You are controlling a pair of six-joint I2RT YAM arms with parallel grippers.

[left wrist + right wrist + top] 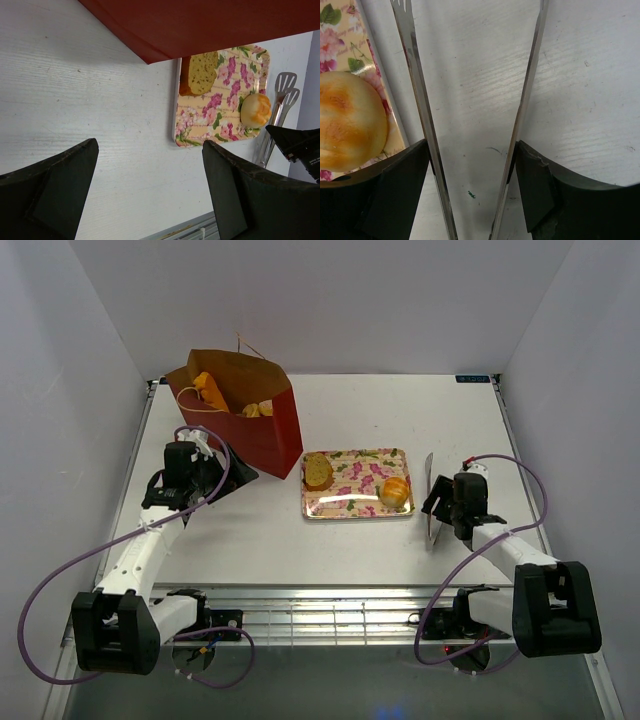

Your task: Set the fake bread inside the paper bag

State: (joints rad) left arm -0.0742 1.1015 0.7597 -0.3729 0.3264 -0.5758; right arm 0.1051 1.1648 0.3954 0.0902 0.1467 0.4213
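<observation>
The dark red paper bag (245, 410) stands open at the back left with several golden pastries (212, 390) inside; its red wall fills the top of the left wrist view (210, 25). A brown toast slice (318, 471) (202, 74) and a round golden roll (396, 491) (255, 110) (347, 120) lie on the pink floral tray (355, 502). My left gripper (240, 472) (150, 145) is open and empty over the bare table, just in front of the bag. My right gripper (437, 508) (472, 150) is part open around metal tongs (430, 495) (417, 100), whose arms are spread, just right of the tray.
The tray (220, 100) lies at the table's middle, its right edge next to the tongs (280, 105). White walls enclose the table on three sides. A metal rail runs along the near edge by the arm bases.
</observation>
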